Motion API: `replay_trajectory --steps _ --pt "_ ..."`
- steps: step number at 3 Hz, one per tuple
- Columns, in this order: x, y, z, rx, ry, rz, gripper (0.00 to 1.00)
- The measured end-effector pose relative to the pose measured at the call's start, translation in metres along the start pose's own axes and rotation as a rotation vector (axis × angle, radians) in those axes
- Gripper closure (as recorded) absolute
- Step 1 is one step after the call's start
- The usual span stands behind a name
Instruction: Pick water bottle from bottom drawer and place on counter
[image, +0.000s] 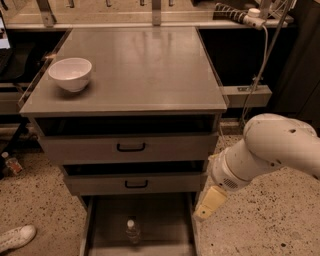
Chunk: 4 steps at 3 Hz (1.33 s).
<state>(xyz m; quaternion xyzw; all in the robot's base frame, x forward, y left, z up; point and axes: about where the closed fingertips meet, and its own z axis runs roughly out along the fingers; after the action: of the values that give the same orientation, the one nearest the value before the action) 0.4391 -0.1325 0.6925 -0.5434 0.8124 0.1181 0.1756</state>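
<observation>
The water bottle (132, 230) stands upright in the open bottom drawer (165, 227), near its middle front; I see its white cap and clear body. The counter (145, 70) is the flat grey top of the cabinet. My gripper (209, 204) hangs at the end of the white arm on the right, just outside the drawer's right wall and to the right of the bottle. It holds nothing that I can see.
A white bowl (70, 74) sits on the counter's left side. Two upper drawers with black handles (131, 147) are slightly pulled out above the bottom drawer. A white shoe (15, 238) lies on the speckled floor at lower left. A cable hangs at the right.
</observation>
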Motion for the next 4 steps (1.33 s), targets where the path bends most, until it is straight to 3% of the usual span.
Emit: replay_trajectory --steps 1,2,3,4 --pt "0.004 0.001 0.02 -0.009 -0.025 0.009 0.0" --pt "0.014 -0.004 0.068 -0.028 -0.106 0.037 0.0" --pt "0.027 -0.018 0.132 -0.048 -0.198 0.106 0.0" --pt "0.03 -0.015 0.14 -0.059 -0.201 0.112 0.0"
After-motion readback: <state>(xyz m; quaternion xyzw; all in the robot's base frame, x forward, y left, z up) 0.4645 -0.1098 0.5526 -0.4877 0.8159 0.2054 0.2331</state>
